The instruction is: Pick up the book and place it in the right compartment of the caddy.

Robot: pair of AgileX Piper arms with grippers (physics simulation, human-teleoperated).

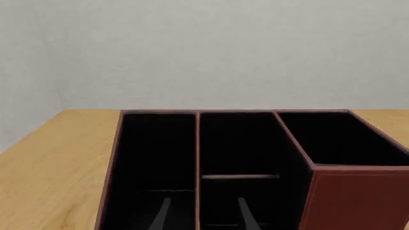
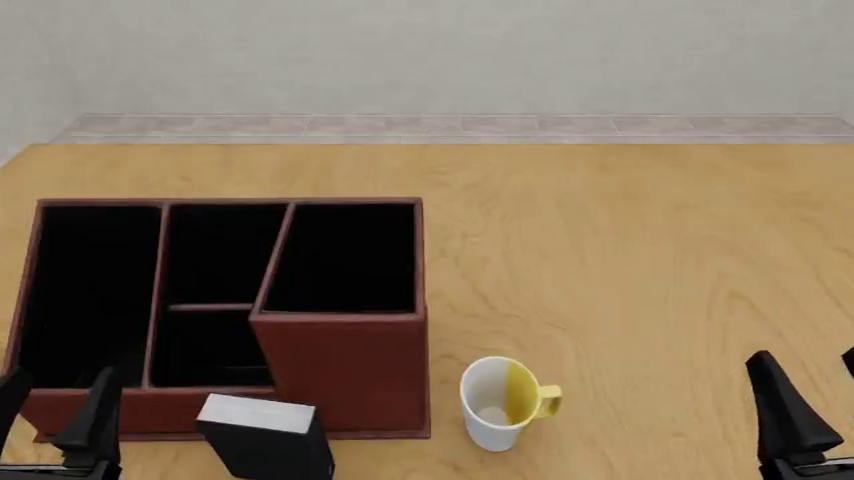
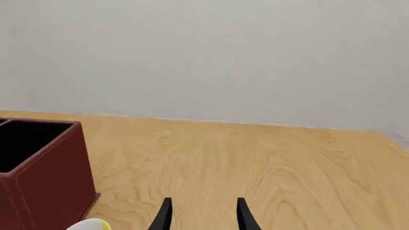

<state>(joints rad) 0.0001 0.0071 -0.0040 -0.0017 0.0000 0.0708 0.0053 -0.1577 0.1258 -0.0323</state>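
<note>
The black book [image 2: 271, 448] stands upright at the table's near edge, white page edges on top, just in front of the caddy's [image 2: 350, 372] tall near wall. The reddish-brown caddy has a black interior; its right compartment [image 2: 344, 255] is the tall-walled section with a slanted divider, also seen in the left wrist view [image 1: 338, 139]. My left gripper [image 2: 51, 410] is open at the near left, left of the book, its fingers [image 1: 162, 216] pointing over the caddy [image 1: 357, 196]. My right gripper [image 2: 817, 400] is open at the near right, far from the book, holding nothing [image 3: 203, 216].
A white mug [image 2: 497, 404] with a yellow inside and handle stands right of the caddy, between the book and my right gripper; its rim shows in the right wrist view [image 3: 89, 224]. The caddy's corner [image 3: 45, 177] shows there too. A grey wall lies beyond the table's far edge.
</note>
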